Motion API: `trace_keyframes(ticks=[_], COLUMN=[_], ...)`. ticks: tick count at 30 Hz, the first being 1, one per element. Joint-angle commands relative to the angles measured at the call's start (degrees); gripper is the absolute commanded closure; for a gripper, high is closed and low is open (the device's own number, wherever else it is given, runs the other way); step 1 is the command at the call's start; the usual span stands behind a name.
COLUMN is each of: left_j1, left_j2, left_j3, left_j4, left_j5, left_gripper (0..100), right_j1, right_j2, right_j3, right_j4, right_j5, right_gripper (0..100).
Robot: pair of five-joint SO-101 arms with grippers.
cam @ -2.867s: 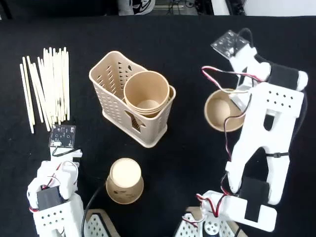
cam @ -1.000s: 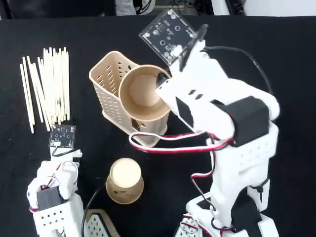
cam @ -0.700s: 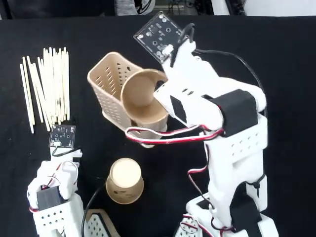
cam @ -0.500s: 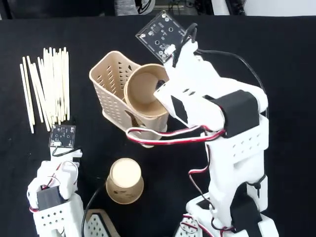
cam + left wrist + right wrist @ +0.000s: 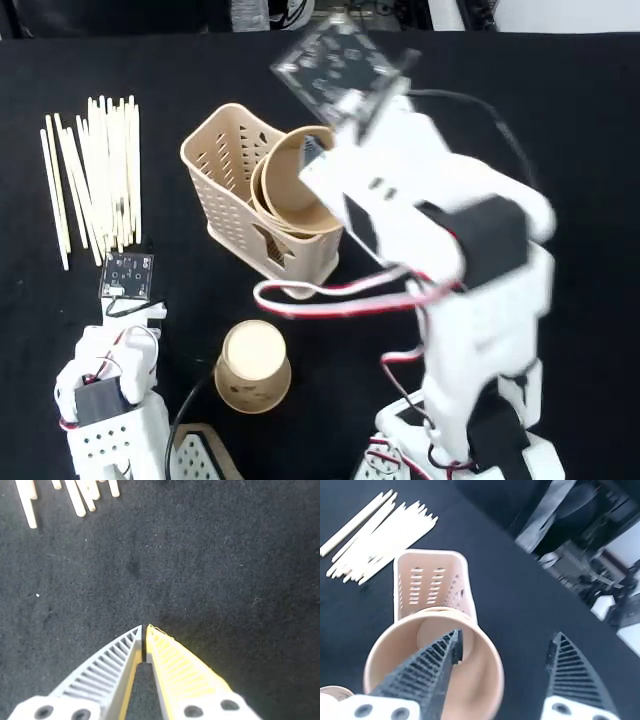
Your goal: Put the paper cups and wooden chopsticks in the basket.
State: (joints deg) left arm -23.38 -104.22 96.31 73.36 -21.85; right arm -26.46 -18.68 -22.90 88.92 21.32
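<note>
The wooden chopsticks (image 5: 95, 170) lie in a loose bundle flat on the black worktop (image 5: 580, 110), near its left edge toward the far corner and well apart from the basket. The left arm (image 5: 105, 400) sits at the near left corner. Its jaws are closed tip to tip with nothing between them, low over bare worktop, with a few chopstick ends (image 5: 75, 495) beyond. The basket (image 5: 225, 160) stands upright around the middle of the worktop. Nested paper cups (image 5: 295, 185) sit in the end nearer the right arm, and the top cup leans with its mouth open. One more paper cup (image 5: 253, 365) stands upside down by the near edge, apart from the basket. The right arm (image 5: 470, 240) reaches over the basket from the right. In its wrist view the jaws are spread wide and grip nothing. One tip is above the top cup's (image 5: 470, 680) mouth and the other is out past its rim, over the worktop.
</note>
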Motion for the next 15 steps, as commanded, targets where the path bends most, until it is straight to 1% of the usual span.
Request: trace_keyframes(ticks=[1, 4, 9, 12, 15], left_j1=[0.2, 0.2, 0.2, 0.2, 0.2], left_j2=[-0.1, -0.1, -0.1, -0.1, -0.1], left_j3=[1.0, 1.0, 1.0, 1.0, 1.0], left_j4=[0.3, 0.3, 0.3, 0.3, 0.3], left_j5=[-0.3, -0.3, -0.3, -0.3, -0.3], left_gripper=[97, 97, 97, 97, 97], right_j1=[-1.3, -3.4, -6.3, -6.2, -6.4], right_j2=[-0.1, -0.5, -0.6, -1.5, -4.1], right_j3=[10.5, 15.5, 15.9, 11.9, 5.6], right_j4=[-11.8, -18.3, -18.4, -14.5, -6.9], right_j5=[-0.5, -0.5, -0.4, -0.2, -0.1], right_gripper=[71.6, 71.7, 71.7, 71.7, 71.7])
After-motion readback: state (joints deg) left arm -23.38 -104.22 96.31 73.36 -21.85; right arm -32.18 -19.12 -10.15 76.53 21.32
